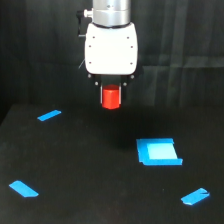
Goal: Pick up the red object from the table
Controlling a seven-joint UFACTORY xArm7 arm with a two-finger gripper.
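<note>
The red object [111, 97], a small red-orange block, hangs under my white gripper body, held between the dark fingers [100, 88]. My gripper [111, 94] is shut on it and holds it well above the black table [90, 165], in the upper middle of the exterior view. The block's top shows between the gripper's fingers.
A blue square patch [158, 151] lies on the table at the exterior view's right, below the gripper. Blue tape strips lie at the upper left [49, 115], lower left [23, 188] and lower right [195, 196]. A dark curtain hangs behind.
</note>
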